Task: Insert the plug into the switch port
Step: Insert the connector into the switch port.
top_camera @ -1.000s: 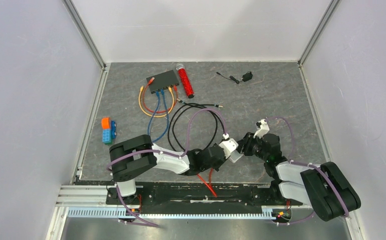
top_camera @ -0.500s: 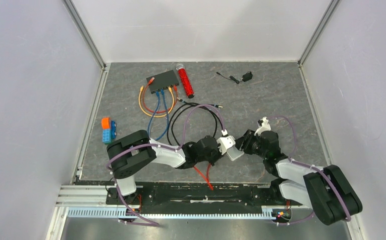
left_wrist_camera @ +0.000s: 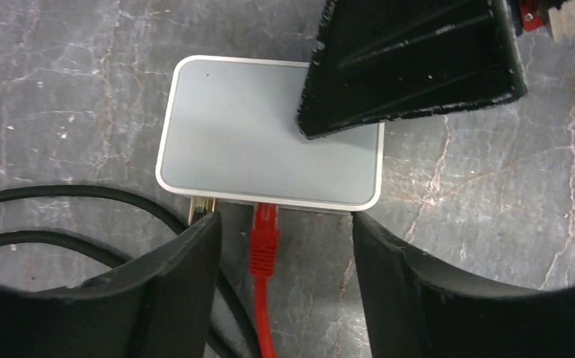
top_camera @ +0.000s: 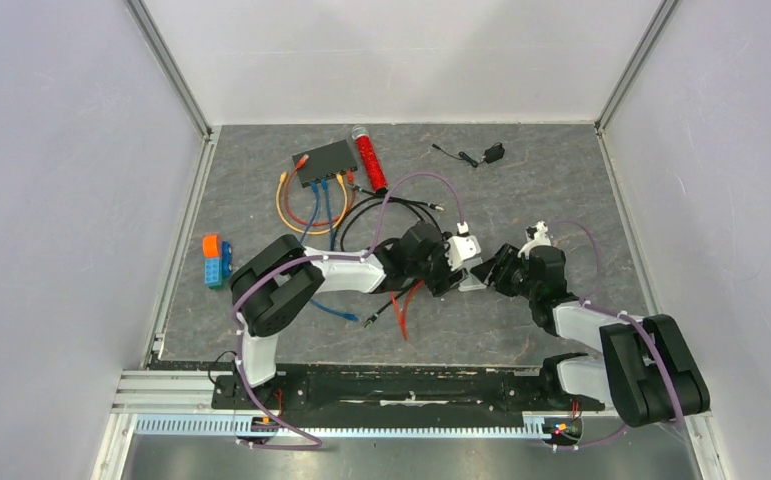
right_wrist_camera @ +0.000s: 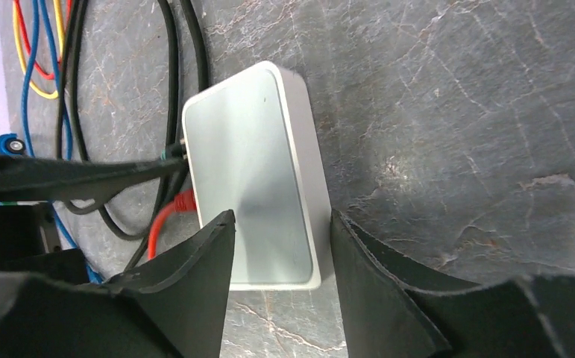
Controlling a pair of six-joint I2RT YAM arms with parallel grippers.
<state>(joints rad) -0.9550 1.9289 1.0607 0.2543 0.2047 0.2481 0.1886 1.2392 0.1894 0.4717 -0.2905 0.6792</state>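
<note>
Plug (left_wrist_camera: 265, 230), ridged red, meets white box (left_wrist_camera: 247, 130); left end effector (left_wrist_camera: 286, 222), right end effector (right_wrist_camera: 282, 218) apart.

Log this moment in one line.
left hand: open, astride red cable | right hand: open over white box | red plug: seated in white box

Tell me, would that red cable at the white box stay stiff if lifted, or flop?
Probably flop: the thin red cable lies in a loose curve in the right wrist view. Its moulded red plug looks rigid, so that end likely keeps its shape. Tugging might drag the small white rounded box, which looks light.
</note>
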